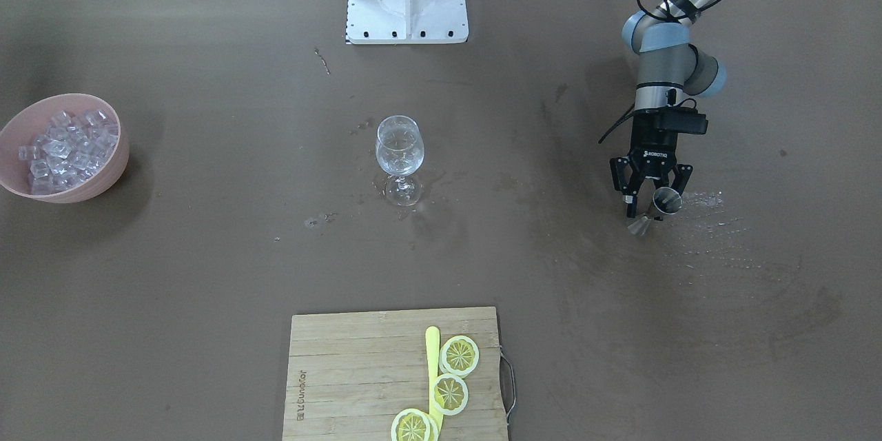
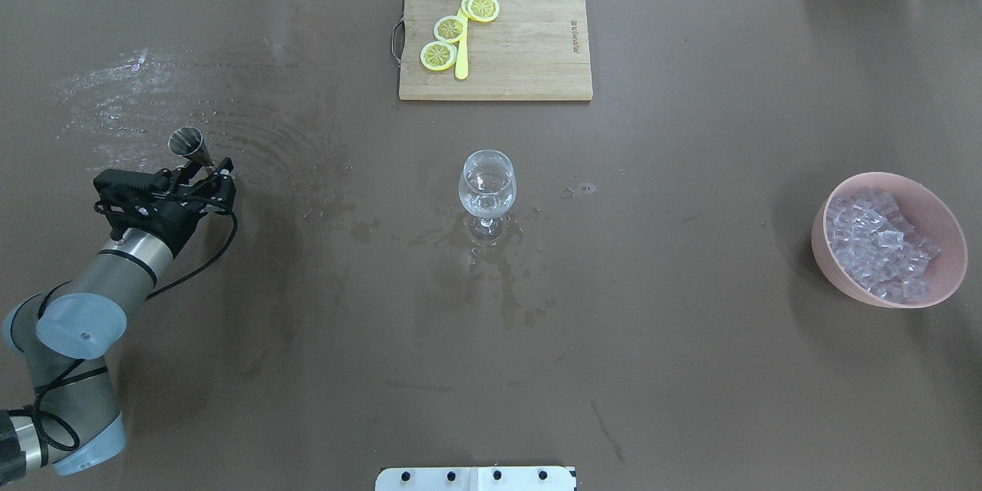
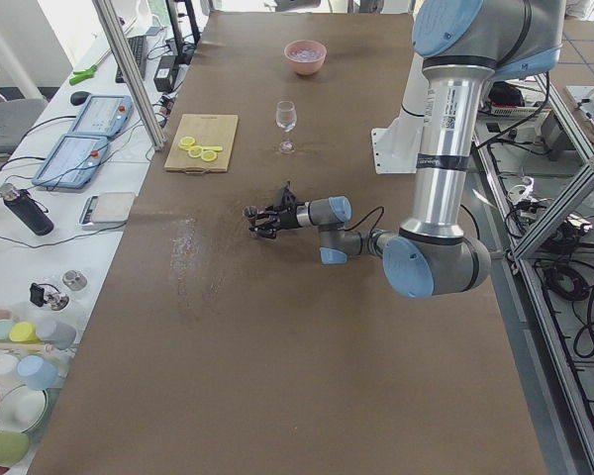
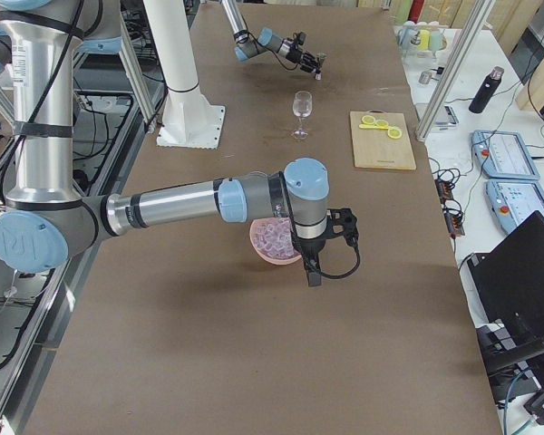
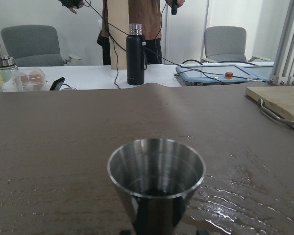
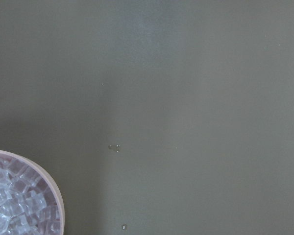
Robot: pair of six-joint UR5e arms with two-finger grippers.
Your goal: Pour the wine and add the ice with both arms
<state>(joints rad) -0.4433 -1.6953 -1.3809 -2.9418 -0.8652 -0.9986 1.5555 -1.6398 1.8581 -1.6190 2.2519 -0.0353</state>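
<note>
My left gripper [image 1: 648, 201] [image 2: 201, 166] is part open around the waist of a steel measuring cup [image 1: 665, 201] [image 2: 186, 141] [image 5: 156, 178], standing upright on the wet table, far to the left of the wine glass [image 1: 399, 148] [image 2: 486, 184]. The cup's bottom looks dark; I cannot tell whether that is wine. The glass stands upright at the table's middle and looks clear. The ice [image 1: 65, 145] [image 2: 882, 245] [image 6: 12, 200] fills a pink bowl [image 2: 832, 265] at the right end. My right gripper [image 4: 313, 275] hangs beside that bowl; it is open.
A wooden cutting board [image 1: 344, 372] [image 2: 529, 54] with lemon slices and a yellow knife lies beyond the glass. Wet streaks [image 2: 138, 92] cover the table by the left gripper, and a puddle surrounds the glass's foot. The white base block [image 1: 406, 0] stands at the robot's side.
</note>
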